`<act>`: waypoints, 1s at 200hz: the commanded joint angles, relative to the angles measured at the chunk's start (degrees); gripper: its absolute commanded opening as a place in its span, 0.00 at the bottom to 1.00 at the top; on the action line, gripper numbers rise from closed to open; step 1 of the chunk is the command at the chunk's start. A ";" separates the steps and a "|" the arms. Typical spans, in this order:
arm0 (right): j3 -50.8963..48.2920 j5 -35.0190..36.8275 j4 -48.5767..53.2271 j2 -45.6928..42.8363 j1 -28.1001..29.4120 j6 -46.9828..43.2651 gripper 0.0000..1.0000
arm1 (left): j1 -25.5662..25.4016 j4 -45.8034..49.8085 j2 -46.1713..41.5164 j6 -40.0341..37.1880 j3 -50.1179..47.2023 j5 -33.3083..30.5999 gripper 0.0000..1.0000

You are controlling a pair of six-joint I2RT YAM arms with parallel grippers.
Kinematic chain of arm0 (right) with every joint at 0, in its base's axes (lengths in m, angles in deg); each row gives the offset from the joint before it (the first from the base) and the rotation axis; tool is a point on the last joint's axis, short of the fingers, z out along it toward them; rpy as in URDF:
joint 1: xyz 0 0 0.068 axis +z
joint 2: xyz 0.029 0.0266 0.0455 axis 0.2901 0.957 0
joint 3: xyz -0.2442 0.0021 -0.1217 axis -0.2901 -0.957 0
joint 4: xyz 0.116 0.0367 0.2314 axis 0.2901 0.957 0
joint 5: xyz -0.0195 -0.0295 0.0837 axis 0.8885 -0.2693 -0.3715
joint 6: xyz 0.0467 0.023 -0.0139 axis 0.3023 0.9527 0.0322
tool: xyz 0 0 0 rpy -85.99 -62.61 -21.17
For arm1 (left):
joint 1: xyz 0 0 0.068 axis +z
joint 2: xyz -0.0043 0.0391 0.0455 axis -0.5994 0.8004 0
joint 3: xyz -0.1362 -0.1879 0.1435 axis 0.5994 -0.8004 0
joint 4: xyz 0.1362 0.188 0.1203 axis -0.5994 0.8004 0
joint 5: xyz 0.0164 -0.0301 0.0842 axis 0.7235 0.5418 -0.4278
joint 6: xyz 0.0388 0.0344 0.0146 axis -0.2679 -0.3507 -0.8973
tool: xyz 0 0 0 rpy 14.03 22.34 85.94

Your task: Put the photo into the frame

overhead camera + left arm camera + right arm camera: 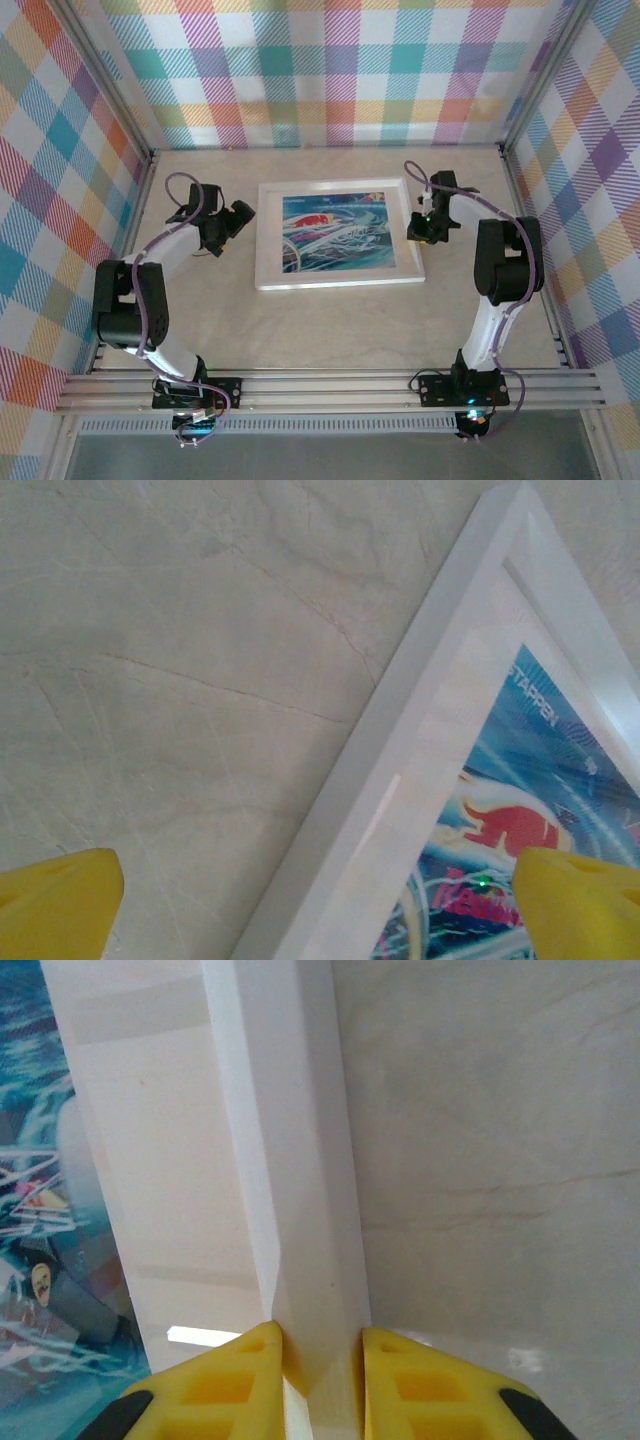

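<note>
The white frame lies flat in the middle of the table with the blue and teal photo inside it, bordered by a pale mat. My right gripper is at the frame's right side. In the right wrist view its yellow fingers are shut on the frame's raised edge, with the photo to the left. My left gripper hovers at the frame's left side. In the left wrist view it stands wide open over the frame's rim, holding nothing, with the photo beneath its right finger.
The pale marbled tabletop lies bare around the frame. Checked cloth walls on aluminium rails close in the back and both sides. The arm bases are bolted at the near edge.
</note>
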 commanded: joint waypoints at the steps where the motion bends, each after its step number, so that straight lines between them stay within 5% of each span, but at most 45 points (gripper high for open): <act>1: -0.08 -1.24 1.04 -2.15 -0.14 2.89 0.22 | 1.53 0.24 -3.85 -1.81 -1.50 -0.55 1.00; 24: -1.35 -2.64 0.08 -3.94 -0.15 4.15 0.25 | 2.54 0.68 -6.36 -3.14 -3.35 -2.37 1.00; 78: -12.75 6.32 -13.08 -17.00 -2.57 5.02 1.00 | 2.71 4.03 -13.16 -16.03 -7.33 -24.13 1.00; 114: -25.06 12.58 -28.32 -24.48 -3.80 0.76 0.99 | 2.67 -9.61 -17.04 -21.10 -18.09 -32.49 1.00; 200: -51.74 19.56 -76.46 -30.79 -4.62 -2.77 0.99 | 2.32 -32.00 -12.98 -30.53 -27.34 -29.28 0.99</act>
